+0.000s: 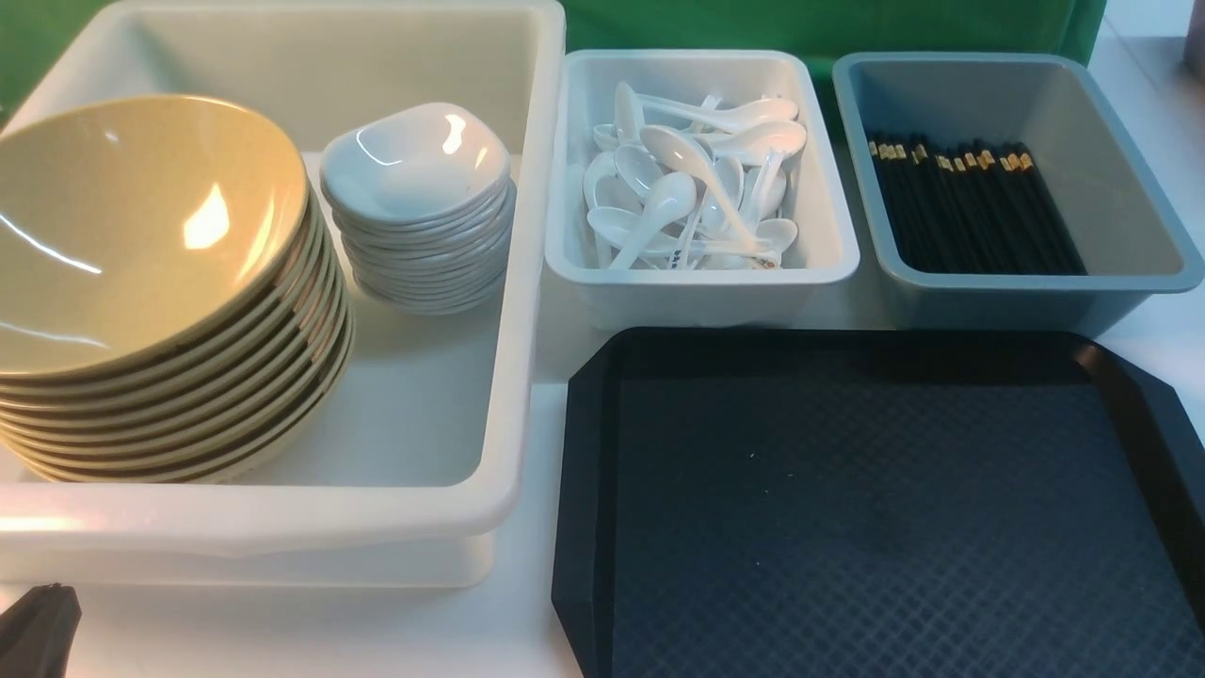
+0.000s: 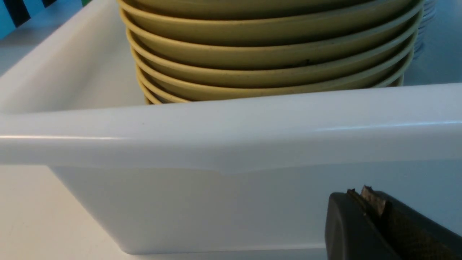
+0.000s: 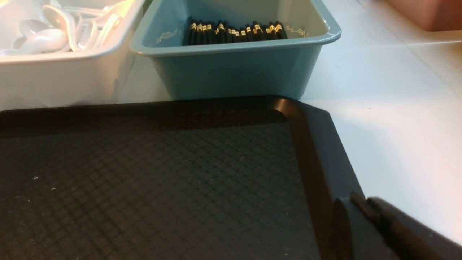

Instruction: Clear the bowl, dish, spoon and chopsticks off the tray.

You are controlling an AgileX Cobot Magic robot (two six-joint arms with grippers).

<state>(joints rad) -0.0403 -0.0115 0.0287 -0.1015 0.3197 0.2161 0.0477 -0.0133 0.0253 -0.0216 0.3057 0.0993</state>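
Tray (image 1: 875, 508), black with cut corners and a diamond-textured surface, lies on the white worktop (image 1: 537, 603) at the near right of the front view, with nothing on it. At the left stands a large white tub (image 1: 452, 508) holding a stack of tan-yellow bowls (image 1: 141, 235) with darker outsides and, beside it toward the right, a stack of small white dishes (image 1: 419, 207). Behind the tray, a smaller white tub (image 1: 701, 292) holds a loose heap of white soup spoons (image 1: 692, 184), and to its right a grey-blue tub (image 1: 1130, 217) holds black chopsticks (image 1: 970, 212) with gold bands, lying side by side. A dark tip of the left gripper (image 1: 38, 626) shows at the bottom left corner.

From the left wrist, the stack of bowls (image 2: 270, 50) rises above the near wall of the large white tub (image 2: 231, 133). The left gripper (image 2: 368, 209) sits low, outside that wall, its jaws pressed together and holding nothing.

From the right wrist, the tray (image 3: 144, 180) fills the foreground, its far right corner near the grey-blue tub (image 3: 234, 72), where the banded ends of the chopsticks (image 3: 234, 30) show. The spoons (image 3: 54, 30) lie in the white tub (image 3: 61, 79) alongside. The right gripper (image 3: 364, 209) hangs over the tray's right rim, its jaws almost together with only a thin slit between them, and nothing held.
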